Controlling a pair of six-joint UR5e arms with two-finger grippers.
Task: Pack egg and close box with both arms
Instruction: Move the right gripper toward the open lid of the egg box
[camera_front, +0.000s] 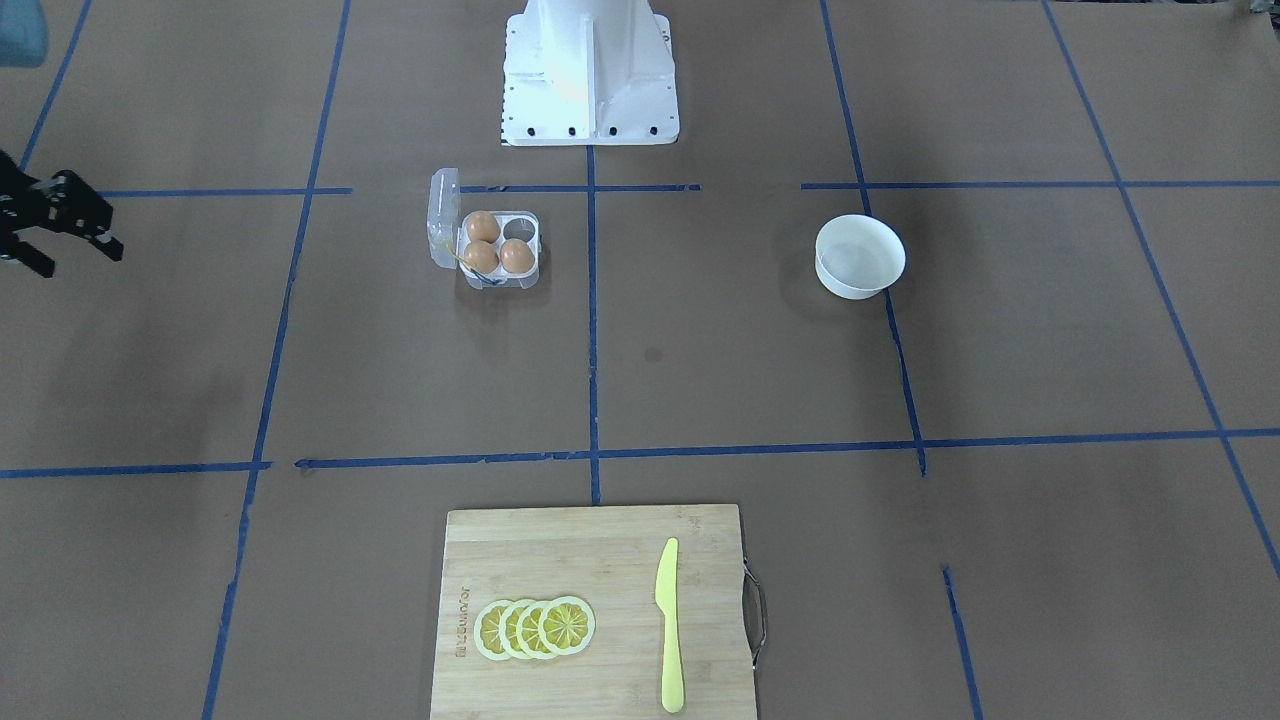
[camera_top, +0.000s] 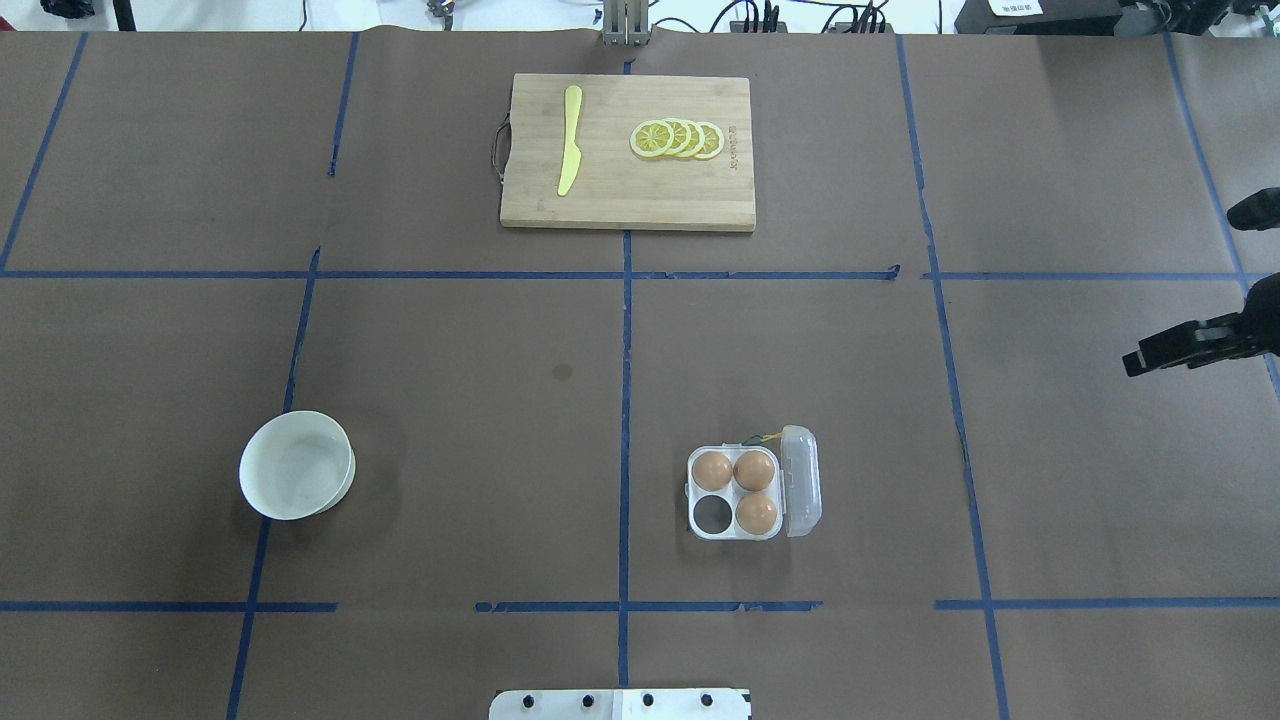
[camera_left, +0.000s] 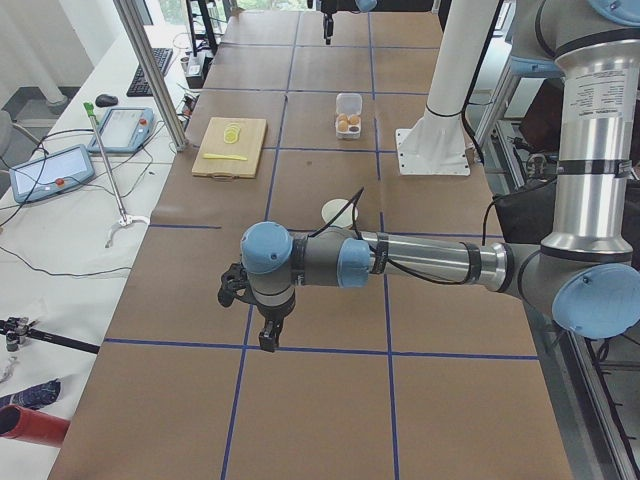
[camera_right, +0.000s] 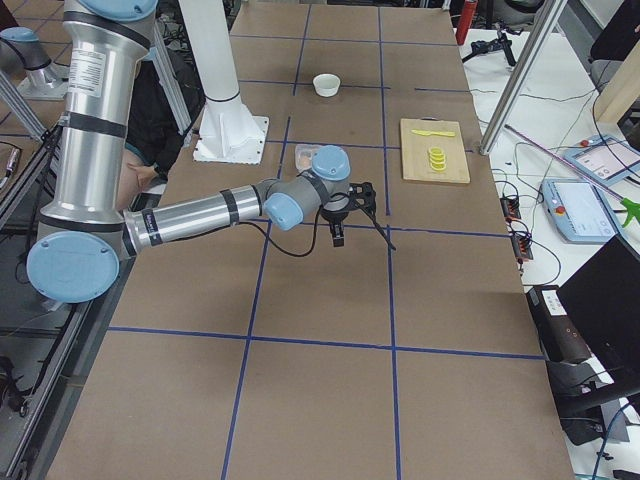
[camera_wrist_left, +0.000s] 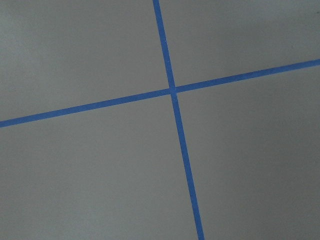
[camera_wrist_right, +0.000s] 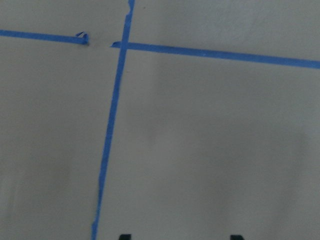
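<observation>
you are looking at the box (camera_top: 750, 490) sitting on the counter (camera_top: 450, 350) near the robot's base, with its lid (camera_top: 803, 480) standing open on the side facing the right arm (camera_right: 200, 215). three eggs (camera_top: 755, 470) are resting in it and one cell is gaping empty. the bowl (camera_top: 297, 465) is looking empty, so no loose egg is showing for you to pack. the right arm is hovering well apart from the box, its jaws released and holding nothing. the left arm (camera_left: 430, 262) is hanging far off too, and you cannot tell how its jaws are standing. the likely trouble is that pushing the lid with one arm alone is probably going to slide or tip the light box. the yellow string (camera_top: 762, 437) trailing by the hinge is also risking getting pinched under the lid and stopping it from latching.
</observation>
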